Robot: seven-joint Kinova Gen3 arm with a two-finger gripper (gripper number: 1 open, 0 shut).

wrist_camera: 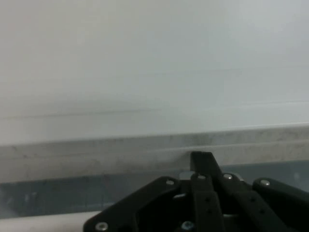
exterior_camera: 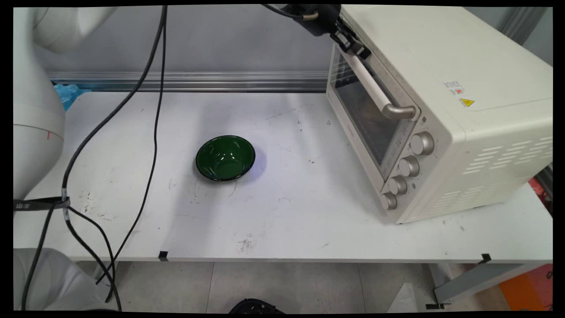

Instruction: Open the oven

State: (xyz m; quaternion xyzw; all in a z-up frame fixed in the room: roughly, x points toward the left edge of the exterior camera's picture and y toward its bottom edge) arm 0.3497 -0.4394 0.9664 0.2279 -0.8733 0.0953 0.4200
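A cream toaster oven stands at the table's right, its glass door facing left and looking closed. My gripper is at the far upper end of the door's pale bar handle, its black fingers closed on nothing. In the hand view the gripper shows folded linkage with the fingers drawn together against the door's top edge, and the oven's cream top fills the picture above. A dark green empty bowl sits upright mid-table, well left of the oven.
Several round knobs run down the oven's front right side. Black cables hang over the table's left part. A blue scrap lies at the back left by the metal rail.
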